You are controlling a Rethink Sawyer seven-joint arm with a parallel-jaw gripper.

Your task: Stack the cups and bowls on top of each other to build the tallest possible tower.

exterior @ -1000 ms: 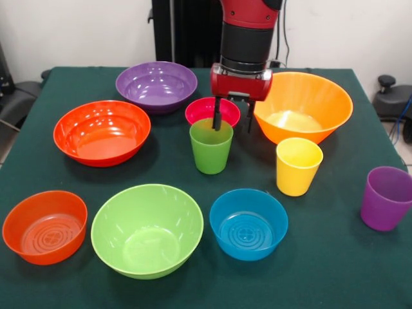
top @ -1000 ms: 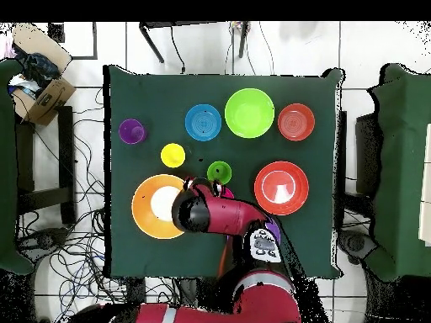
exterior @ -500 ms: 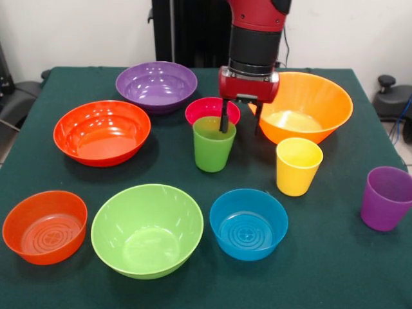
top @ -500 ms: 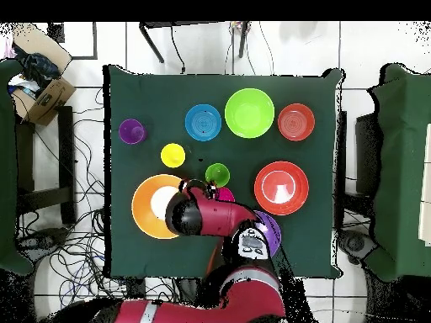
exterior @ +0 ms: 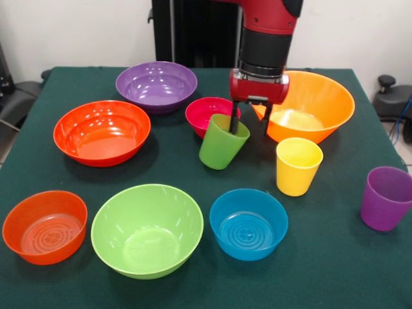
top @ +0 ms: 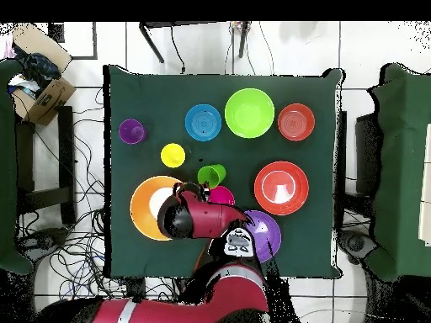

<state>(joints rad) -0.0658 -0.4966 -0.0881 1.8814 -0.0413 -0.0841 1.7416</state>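
gripper (exterior: 250, 125) fully open, one finger inside the tilted green cup (exterior: 222, 143), rim against it

The green cup (exterior: 223, 141) tilts, its rim leaning to the right in the front view. Yellow cup (exterior: 298, 165) and purple cup (exterior: 386, 197) stand upright, mouths up. Seven bowls sit separately; no tower stands.

No readable text, label, brand, number or sign shows anywhere.
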